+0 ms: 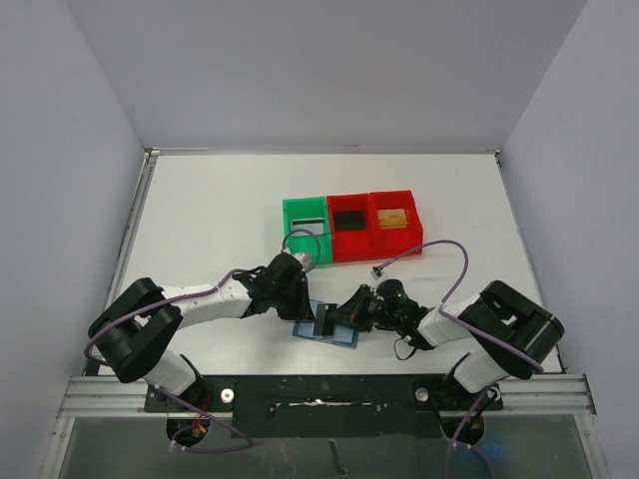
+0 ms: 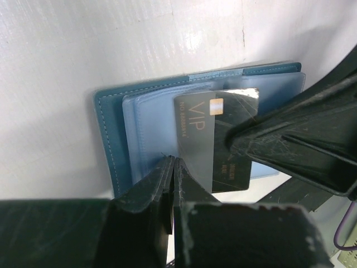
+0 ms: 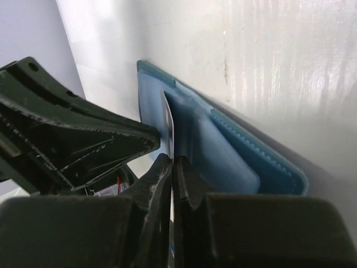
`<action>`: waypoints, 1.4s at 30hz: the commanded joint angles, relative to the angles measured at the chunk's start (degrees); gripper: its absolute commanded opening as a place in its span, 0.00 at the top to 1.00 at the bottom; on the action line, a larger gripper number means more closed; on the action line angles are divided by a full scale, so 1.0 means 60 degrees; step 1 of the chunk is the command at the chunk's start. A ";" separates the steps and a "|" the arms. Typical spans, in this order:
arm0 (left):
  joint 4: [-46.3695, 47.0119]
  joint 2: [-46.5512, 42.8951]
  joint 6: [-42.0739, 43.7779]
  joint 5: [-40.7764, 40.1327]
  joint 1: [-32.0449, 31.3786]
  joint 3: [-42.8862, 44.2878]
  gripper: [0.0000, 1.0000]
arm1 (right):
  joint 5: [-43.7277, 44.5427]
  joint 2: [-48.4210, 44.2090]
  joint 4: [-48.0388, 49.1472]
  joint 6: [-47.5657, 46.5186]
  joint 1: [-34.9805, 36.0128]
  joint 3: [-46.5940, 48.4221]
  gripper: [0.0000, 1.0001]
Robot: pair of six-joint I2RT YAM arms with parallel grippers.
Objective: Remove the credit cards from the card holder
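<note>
Right claw (image 3: pixel 173 167) clenched on the credit card (image 2: pixel 220 137) to draw it out; my left claw (image 2: pixel 173 173), shut just opposite, seems to brace the card holder (image 2: pixel 111 128).

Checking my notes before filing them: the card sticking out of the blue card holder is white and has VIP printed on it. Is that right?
Not quite. The card is dark grey, not white. The left wrist view shows this. The rest stands: it has VIP printed on it and sticks out of the blue card holder.
</note>
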 commanded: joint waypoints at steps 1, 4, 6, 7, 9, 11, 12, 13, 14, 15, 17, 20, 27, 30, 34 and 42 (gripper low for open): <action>-0.0189 0.0091 0.0177 -0.0318 -0.0007 -0.0045 1.00 | 0.0455 -0.0763 -0.0100 -0.0202 -0.0138 -0.0426 1.00; -0.0115 0.0075 0.0160 -0.0279 -0.0006 -0.0075 1.00 | 0.0187 -0.1127 -0.0703 -0.0707 -0.0364 -0.0371 1.00; 0.0019 0.0096 0.0157 -0.0171 -0.0005 -0.0098 1.00 | 0.0166 -0.1204 -0.0815 -0.0775 -0.0356 -0.0365 0.99; 0.0096 0.0116 0.0145 -0.0108 0.0001 -0.0092 1.00 | 0.0152 -0.1209 -0.0706 -0.0658 -0.0356 -0.0418 0.93; 0.0206 0.0154 0.0125 0.0015 -0.0003 -0.0067 1.00 | 0.0101 -0.1136 -0.0409 -0.0544 -0.0360 -0.0463 0.85; 0.0236 0.0163 0.0129 0.0058 -0.0007 -0.0048 1.00 | 0.0094 -0.1077 -0.0313 -0.0524 -0.0346 -0.0371 0.79; 0.0225 0.0155 0.0124 0.0068 -0.0007 -0.0027 1.00 | 0.0062 -0.1027 -0.0270 -0.0523 -0.0335 -0.0316 0.77; 0.0222 0.0149 0.0130 0.0061 -0.0007 -0.0027 1.00 | 0.0033 -0.0964 -0.0234 -0.0523 -0.0321 -0.0267 0.76; 0.0222 0.0148 0.0131 0.0048 0.0001 -0.0016 1.00 | 0.0000 -0.0883 -0.0180 -0.0516 -0.0299 -0.0204 0.76; 0.0209 0.0148 0.0129 0.0053 -0.0006 -0.0005 1.00 | -0.0021 -0.0810 -0.0081 -0.0480 -0.0278 -0.0176 0.76; 0.0193 0.0148 0.0128 0.0056 -0.0007 0.0011 1.00 | -0.0069 -0.0653 0.0197 -0.0435 -0.0220 -0.0154 0.78; 0.0192 0.0123 0.0121 0.0061 -0.0003 -0.0003 1.00 | -0.0190 -0.0428 0.0483 -0.0372 -0.0183 -0.0114 0.88; 0.0120 -0.0129 0.0033 -0.0134 -0.0006 -0.0080 1.00 | 0.0077 -0.0981 0.0100 -0.0520 -0.0187 -0.0322 1.00; 0.0119 -0.0326 -0.0035 -0.0286 0.0008 -0.0160 1.00 | 0.0388 -0.1699 -0.0837 -0.0762 -0.0265 -0.0377 1.00; 0.0134 -0.0529 -0.0085 -0.0328 0.0016 -0.0202 1.00 | 0.0447 -0.2579 -0.1715 -0.1191 -0.0423 -0.0368 1.00; 0.0076 -0.0962 -0.0195 -0.0650 0.0022 -0.0205 1.00 | 0.0275 -0.3502 -0.2502 -0.2122 -0.0459 0.0063 1.00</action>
